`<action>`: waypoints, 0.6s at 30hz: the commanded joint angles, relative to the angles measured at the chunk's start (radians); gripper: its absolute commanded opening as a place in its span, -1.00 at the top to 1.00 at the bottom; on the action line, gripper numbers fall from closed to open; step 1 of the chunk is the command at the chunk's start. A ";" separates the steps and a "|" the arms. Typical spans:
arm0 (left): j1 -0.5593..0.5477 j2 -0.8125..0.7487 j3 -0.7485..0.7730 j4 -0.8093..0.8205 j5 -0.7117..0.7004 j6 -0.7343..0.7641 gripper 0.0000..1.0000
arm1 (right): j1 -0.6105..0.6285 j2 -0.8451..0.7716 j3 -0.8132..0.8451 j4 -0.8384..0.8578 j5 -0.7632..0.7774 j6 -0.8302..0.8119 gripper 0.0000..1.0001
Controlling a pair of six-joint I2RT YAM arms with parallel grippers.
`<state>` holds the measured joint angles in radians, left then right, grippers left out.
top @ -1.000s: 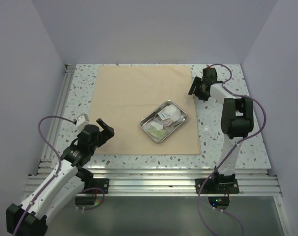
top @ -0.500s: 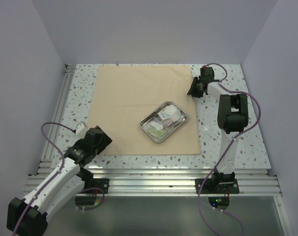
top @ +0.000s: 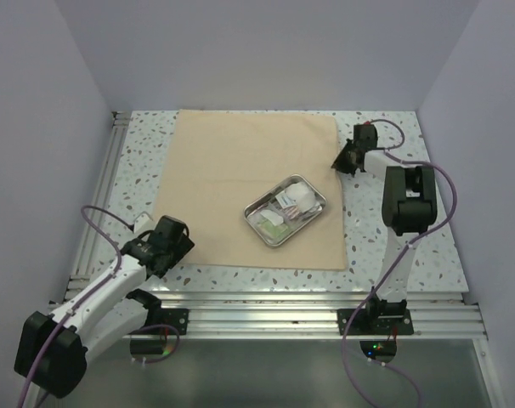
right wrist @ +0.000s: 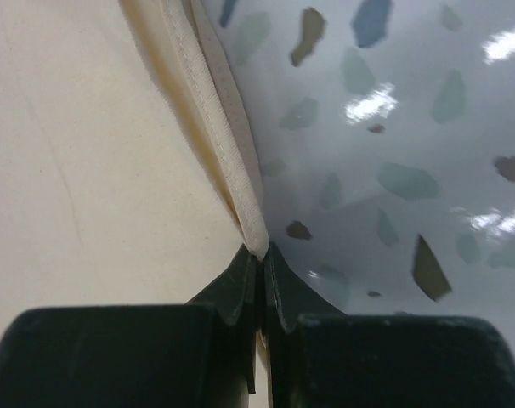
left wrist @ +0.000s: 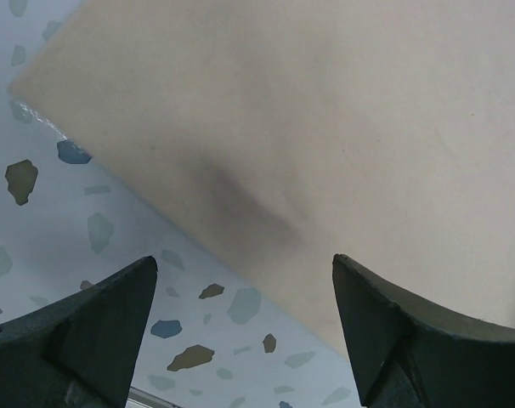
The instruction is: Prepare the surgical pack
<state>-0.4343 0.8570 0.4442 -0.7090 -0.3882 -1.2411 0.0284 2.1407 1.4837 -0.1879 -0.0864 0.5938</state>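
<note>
The tan cloth (top: 232,183) lies spread flat on the speckled table. On its right half sits the steel tray (top: 285,210), holding white and green sachets. My right gripper (top: 346,160) is at the cloth's right edge. In the right wrist view its jaws are shut on the cloth's hem (right wrist: 240,170), which rises in a fold from the fingertips (right wrist: 245,272). My left gripper (top: 171,244) hovers low over the cloth's near left corner. In the left wrist view it (left wrist: 243,263) stands open, its fingers astride the cloth's edge (left wrist: 266,280), with nothing between them.
Speckled tabletop (top: 385,246) borders the cloth on all sides. A metal rail (top: 274,297) runs along the near edge and another (top: 113,170) up the left side. Pale walls enclose the table at the back and sides.
My right gripper has shut on the cloth's right edge, and the far right corner has shifted slightly right. My left arm has drawn back and lowered toward the cloth's near left corner.
</note>
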 commanded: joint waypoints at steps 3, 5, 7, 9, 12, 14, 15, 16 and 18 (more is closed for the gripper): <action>-0.004 0.102 0.048 0.066 0.002 0.003 -0.72 | -0.107 -0.162 -0.184 0.108 0.191 0.142 1.00; -0.004 0.123 0.047 0.097 -0.003 0.006 -0.71 | -0.126 -0.209 -0.250 0.132 0.229 0.165 1.00; -0.003 0.149 0.050 0.123 -0.018 0.009 -0.71 | -0.131 -0.240 -0.293 0.145 0.237 0.175 1.00; -0.003 0.186 0.074 0.158 -0.064 0.015 -0.69 | -0.131 -0.248 -0.306 0.146 0.235 0.181 1.00; 0.000 0.258 0.140 0.189 -0.118 0.031 -0.65 | -0.131 -0.268 -0.336 0.150 0.261 0.193 1.00; 0.000 0.299 0.174 0.194 -0.153 0.035 -0.62 | -0.133 -0.283 -0.358 0.165 0.260 0.195 1.00; 0.002 0.338 0.203 0.194 -0.161 0.034 -0.61 | -0.131 -0.286 -0.364 0.171 0.254 0.195 1.00; 0.011 0.353 0.215 0.195 -0.164 0.035 -0.58 | -0.131 -0.288 -0.370 0.176 0.244 0.196 1.00; 0.014 0.387 0.234 0.216 -0.178 0.042 -0.54 | -0.131 -0.291 -0.372 0.179 0.238 0.196 1.00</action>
<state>-0.4309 1.2102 0.6254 -0.5529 -0.4866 -1.2140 -0.0994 1.9053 1.1240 -0.0532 0.1070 0.7719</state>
